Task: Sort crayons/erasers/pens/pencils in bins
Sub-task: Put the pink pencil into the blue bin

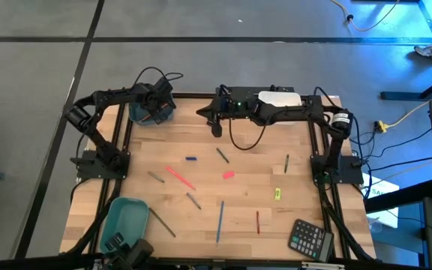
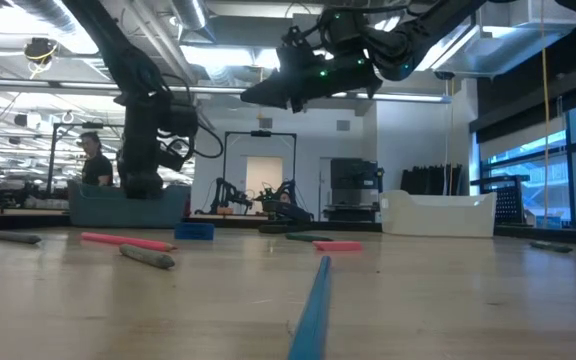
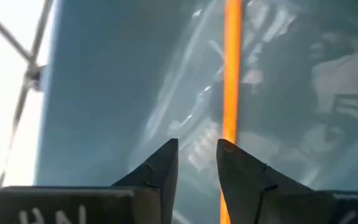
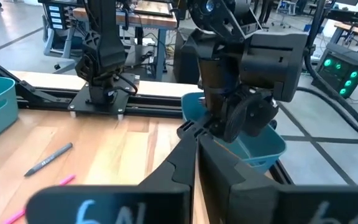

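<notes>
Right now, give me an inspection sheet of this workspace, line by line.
Surface: wooden table, items scattered.
Job's things: blue-grey bin at far left corner, white bin far side, teal bin near left; orange pencil lying in the blue-grey bin; blue pencil, pink-red pencil, pink eraser, several grey pens loose.
Clutter: black calculator near right corner.
Grippers: left gripper slightly open over the blue-grey bin, empty; right gripper shut, raised over the far middle.
Cables: yellow cable on floor, right.
Surroundings: person in background.
</notes>
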You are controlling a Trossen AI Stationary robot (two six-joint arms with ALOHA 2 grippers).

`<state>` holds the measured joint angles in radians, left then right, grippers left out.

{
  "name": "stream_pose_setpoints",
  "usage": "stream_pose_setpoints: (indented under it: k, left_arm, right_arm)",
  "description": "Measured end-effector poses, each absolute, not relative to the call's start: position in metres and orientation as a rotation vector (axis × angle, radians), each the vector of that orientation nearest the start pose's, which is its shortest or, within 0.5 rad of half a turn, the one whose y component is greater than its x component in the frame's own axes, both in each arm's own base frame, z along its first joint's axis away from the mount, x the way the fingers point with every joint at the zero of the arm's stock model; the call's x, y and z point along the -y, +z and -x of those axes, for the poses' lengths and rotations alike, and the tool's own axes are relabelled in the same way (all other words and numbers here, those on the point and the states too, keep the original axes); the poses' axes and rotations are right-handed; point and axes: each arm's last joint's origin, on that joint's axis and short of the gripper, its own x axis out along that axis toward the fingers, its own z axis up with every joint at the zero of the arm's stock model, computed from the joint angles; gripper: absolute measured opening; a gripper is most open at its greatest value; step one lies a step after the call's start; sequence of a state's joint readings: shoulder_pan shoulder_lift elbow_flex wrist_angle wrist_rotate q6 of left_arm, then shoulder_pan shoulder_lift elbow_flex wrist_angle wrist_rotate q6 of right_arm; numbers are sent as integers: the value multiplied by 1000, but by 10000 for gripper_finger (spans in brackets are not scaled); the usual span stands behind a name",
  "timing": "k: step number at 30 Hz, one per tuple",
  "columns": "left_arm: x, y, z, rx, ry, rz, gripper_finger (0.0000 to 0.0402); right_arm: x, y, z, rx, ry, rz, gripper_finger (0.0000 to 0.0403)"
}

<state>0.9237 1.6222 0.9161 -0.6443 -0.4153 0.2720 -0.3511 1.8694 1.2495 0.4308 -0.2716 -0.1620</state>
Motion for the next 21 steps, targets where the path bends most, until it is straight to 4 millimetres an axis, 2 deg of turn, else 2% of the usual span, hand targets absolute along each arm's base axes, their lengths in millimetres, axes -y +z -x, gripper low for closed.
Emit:
stream_pose_setpoints:
  k: [5, 13, 21]
  left_arm:
    - [-231, 176, -163, -1540, 954, 158, 106]
    - [-226, 216, -177, -1404, 980, 84, 106]
    - [-210, 251, -171, -1297, 1050, 16, 106]
  right_arm:
    - [142, 243, -402, -201, -98, 103, 22]
    - [144, 242, -401, -209, -107, 98, 22]
    - [143, 238, -400, -251, -107, 56, 21]
